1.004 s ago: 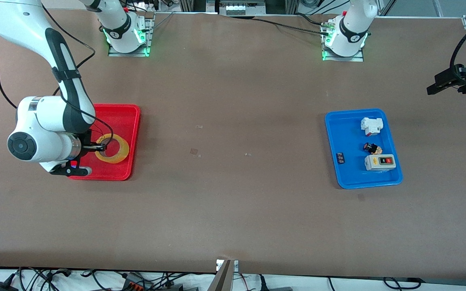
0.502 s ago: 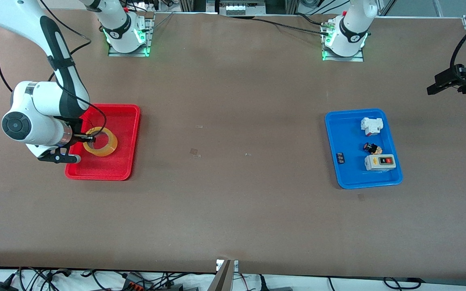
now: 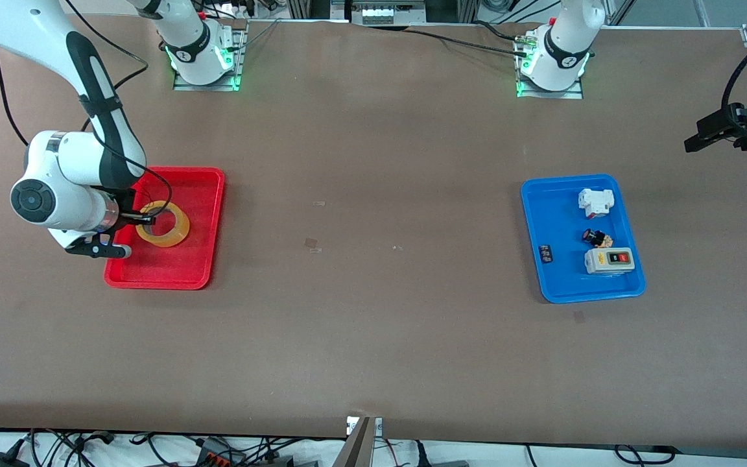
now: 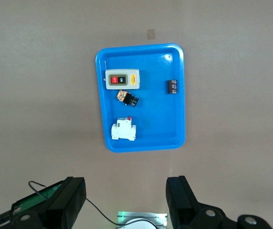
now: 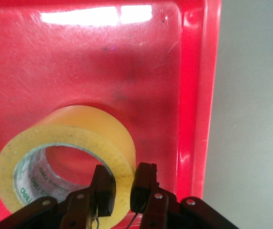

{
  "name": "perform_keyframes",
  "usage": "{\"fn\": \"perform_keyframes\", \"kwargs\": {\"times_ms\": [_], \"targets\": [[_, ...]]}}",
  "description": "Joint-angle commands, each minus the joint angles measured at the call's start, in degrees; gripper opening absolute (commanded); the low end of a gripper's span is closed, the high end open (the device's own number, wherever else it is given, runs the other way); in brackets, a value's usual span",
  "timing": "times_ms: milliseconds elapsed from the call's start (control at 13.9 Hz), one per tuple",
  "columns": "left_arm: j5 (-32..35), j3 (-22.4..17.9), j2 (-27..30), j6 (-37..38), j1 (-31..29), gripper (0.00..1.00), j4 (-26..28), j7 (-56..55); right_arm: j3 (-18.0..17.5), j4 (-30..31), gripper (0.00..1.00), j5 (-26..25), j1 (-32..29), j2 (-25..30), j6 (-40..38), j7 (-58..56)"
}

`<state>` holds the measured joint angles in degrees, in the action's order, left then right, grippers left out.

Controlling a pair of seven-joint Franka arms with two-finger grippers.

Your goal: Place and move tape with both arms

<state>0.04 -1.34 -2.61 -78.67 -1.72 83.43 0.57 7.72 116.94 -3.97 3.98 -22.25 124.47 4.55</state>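
The tape, a yellowish translucent roll with a grey-white core, is over the red tray at the right arm's end of the table. My right gripper is shut on the roll's wall, one finger inside the ring and one outside. The right wrist view shows the tape tilted between my right gripper's fingers, over the red tray. I cannot tell whether the roll touches the tray floor. My left gripper waits open and empty, high above the left arm's end of the table.
A blue tray lies toward the left arm's end. It holds a white-grey switch box, a white breaker and small dark parts. The left wrist view shows this tray from above.
My right gripper has come down toward the red tray with the tape still held, shifting a little away from the front camera. The left arm has not moved.
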Motion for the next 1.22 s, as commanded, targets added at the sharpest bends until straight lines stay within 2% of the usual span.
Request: {"fn": "perform_keyframes", "kwargs": {"times_ms": [0, 143, 215, 287, 359, 430, 574, 717, 1148], "targets": [[-0.1, 0.3, 0.3, 0.3, -0.2, 1.0, -0.6, -0.4, -0.3, 0.7, 0.0, 0.9, -0.3, 0.4, 0.7, 0.4], [-0.1, 0.3, 0.3, 0.3, -0.2, 1.0, -0.6, -0.4, -0.4, 0.7, 0.02, 1.0, -0.4, 0.4, 0.7, 0.5], [-0.1, 0.3, 0.3, 0.3, -0.2, 1.0, -0.6, -0.4, -0.4, 0.7, 0.06, 1.1, -0.3, 0.3, 0.7, 0.8], [-0.1, 0.3, 0.3, 0.3, -0.2, 1.0, -0.6, -0.4, -0.4, 0.7, 0.23, 1.2, -0.1, 0.3, 0.6, 0.9], [-0.1, 0.3, 0.3, 0.3, -0.2, 1.0, -0.6, -0.4, -0.5, 0.7, 0.64, 1.2, 0.1, 0.3, 0.3, 1.0], [-0.1, 0.3, 0.3, 0.4, -0.2, 1.0, -0.6, -0.4, -0.5, 0.5, 1.0, 1.2, 0.1, 0.7, -0.4, 0.9], [-0.1, 0.3, 0.3, 0.4, -0.2, 1.0, -0.6, -0.4, -0.8, -0.9, 1.0, 1.2, 0.5, 2.5, -3.7, 1.0], [-0.1, 0.3, 0.3, 0.4, -0.2, 1.0, -0.6, -0.4, -0.9, -6.1, 1.0, 1.2, 1.2, 3.6, -9.1, 1.1], [-0.1, 0.5, 0.3, 0.4, -0.2, 1.0, -0.6, -0.4, -1.2, -34.4, 1.0, 2.9, 4.4, 3.5, -34.4, -0.2]]}}
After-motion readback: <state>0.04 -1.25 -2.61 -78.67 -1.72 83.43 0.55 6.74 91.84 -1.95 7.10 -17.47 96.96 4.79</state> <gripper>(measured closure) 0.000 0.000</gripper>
